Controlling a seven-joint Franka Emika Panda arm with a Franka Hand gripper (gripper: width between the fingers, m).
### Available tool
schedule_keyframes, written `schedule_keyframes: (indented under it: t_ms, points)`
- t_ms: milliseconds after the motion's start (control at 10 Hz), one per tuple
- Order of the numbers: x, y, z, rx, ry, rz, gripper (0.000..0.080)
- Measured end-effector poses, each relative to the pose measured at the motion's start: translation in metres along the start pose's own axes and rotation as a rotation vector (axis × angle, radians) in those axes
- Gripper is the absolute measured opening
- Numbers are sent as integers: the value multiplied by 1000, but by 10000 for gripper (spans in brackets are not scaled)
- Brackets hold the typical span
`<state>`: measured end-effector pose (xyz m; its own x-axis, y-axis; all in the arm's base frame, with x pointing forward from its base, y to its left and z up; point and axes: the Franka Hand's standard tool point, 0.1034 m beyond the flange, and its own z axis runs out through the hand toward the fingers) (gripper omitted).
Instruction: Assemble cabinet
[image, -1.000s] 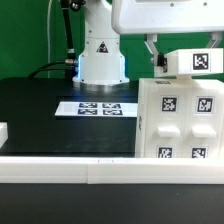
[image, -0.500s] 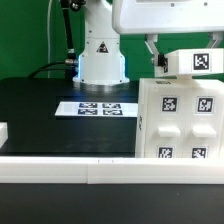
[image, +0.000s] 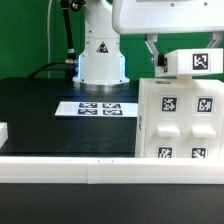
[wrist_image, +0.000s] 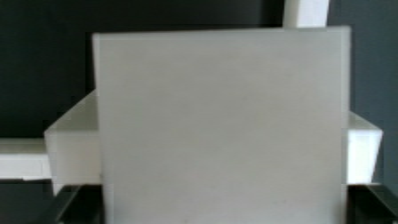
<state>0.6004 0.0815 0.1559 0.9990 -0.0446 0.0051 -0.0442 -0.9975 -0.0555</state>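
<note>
at 4 o'clock on the bench (image: 40, 110): cabinet (image: 178, 120), upright, tags facing out
at 2 o'clock, just above the cabinet: small tagged panel (image: 190, 62)
fingers (image: 153, 55): grasping the small tagged panel
wrist view: panel's blank face (wrist_image: 214, 120) fills its middle

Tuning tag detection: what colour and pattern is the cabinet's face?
The cabinet is white with black-and-white square marker tags; best in the exterior view.

The exterior view is taken from low, near table height, close before the large white plastic tagged cabinet (image: 180, 120), facing the white robot base (image: 100, 55) behind it. The wrist view is taken very close against a flat pale panel (wrist_image: 214, 120); whether that cabinet is shared cannot be told.
</note>
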Motion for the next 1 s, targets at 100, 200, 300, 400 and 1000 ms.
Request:
schedule_keyframes:
  t_ms: [100,200,300,400,1000]
  points:
    - [0,-1,0,0,0,64,564]
    - [0,-1,0,1,1,136,564]
    - [0,-2,0,1,2,210,564]
    - [0,-2,0,1,2,263,564]
    - [0,-5,0,2,1,627,564]
